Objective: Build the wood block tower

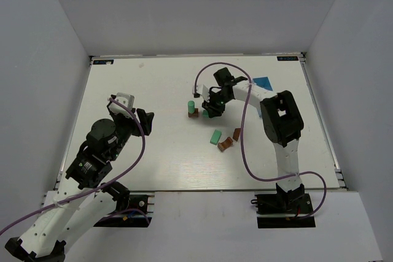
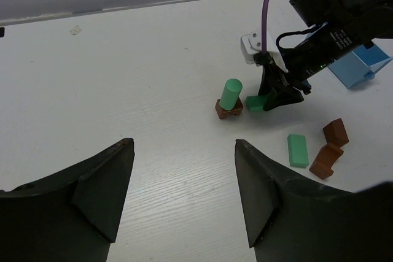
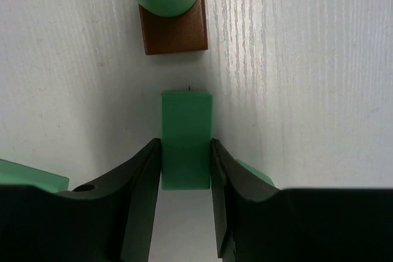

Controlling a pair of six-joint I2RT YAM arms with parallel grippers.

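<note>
The tower (image 1: 191,109) is a mint-green cylinder (image 2: 231,93) standing on a reddish-brown block (image 2: 229,110) at mid-table. My right gripper (image 1: 210,112) is just right of it, shut on a green block (image 3: 186,139) that it holds low beside the tower's brown base (image 3: 174,29). The held block also shows in the left wrist view (image 2: 256,103). Loose blocks lie nearer the arms: a flat green one (image 1: 215,137) and two brown ones (image 1: 225,144) (image 1: 236,133). My left gripper (image 1: 143,121) is open and empty, well left of the tower.
A small blue open-topped box (image 1: 263,83) sits behind the right arm's wrist. The right arm's purple cable (image 1: 212,69) loops above the tower area. White walls enclose the table (image 1: 153,170) on three sides.
</note>
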